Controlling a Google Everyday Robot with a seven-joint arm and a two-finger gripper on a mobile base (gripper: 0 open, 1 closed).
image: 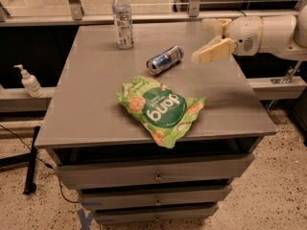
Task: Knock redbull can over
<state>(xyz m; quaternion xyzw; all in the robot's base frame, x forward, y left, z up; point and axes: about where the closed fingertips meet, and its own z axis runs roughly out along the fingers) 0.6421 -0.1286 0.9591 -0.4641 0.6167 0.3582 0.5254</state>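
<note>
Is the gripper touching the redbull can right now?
Apart. The camera view shows a strip of bare table between the gripper, hanging at the right, and the redbull can lying on its side.
</note>
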